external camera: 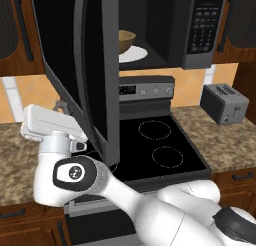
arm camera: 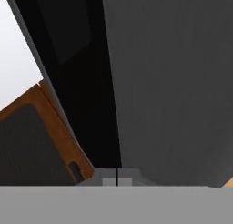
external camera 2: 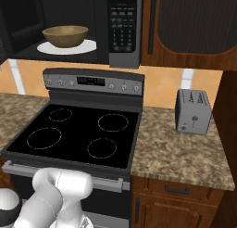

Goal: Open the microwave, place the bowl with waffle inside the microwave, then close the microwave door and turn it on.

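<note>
Wooden cabinets and a speckled stone counter frame a kitchen where the microwave hangs above a black-topped stove. Its door stands swung wide open, edge-on toward the left base camera, and the bowl already sits inside on the white round plate, so what is left, by my reckoning, is shutting the door and pressing the keypad.

That door is the thing to handle now: a rigid, hinged slab of glass and metal, not fragile under a steady push but smooth-faced, so fingers would likely slide on the glass. It should swing freely on its hinge; a flat push on the outer face near the free edge, far from the hinge, would give the most leverage and needs no grasp at all.

Outward from there, the gripper sits low beside the door's lower outer face, fingertips pressed together with nothing between them. Whether they actually touch the panel is hard to tell from the hand view. A grey toaster stands on the counter to the right, well apart from the work.
</note>
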